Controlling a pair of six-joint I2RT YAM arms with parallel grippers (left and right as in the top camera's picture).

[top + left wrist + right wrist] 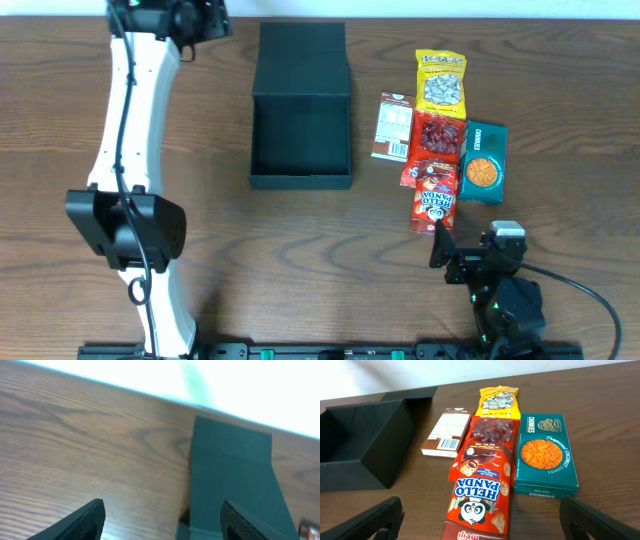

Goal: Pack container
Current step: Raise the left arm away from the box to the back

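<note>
Overhead: container (300, 140) well apart from right gripper (472, 243).

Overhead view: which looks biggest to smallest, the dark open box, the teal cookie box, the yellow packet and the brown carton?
1. container, by far the largest
2. teal cookie box
3. yellow snack packet and brown carton: too alike in this view to rank

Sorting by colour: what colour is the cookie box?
Teal cookie box, clearest in the right wrist view.
</note>
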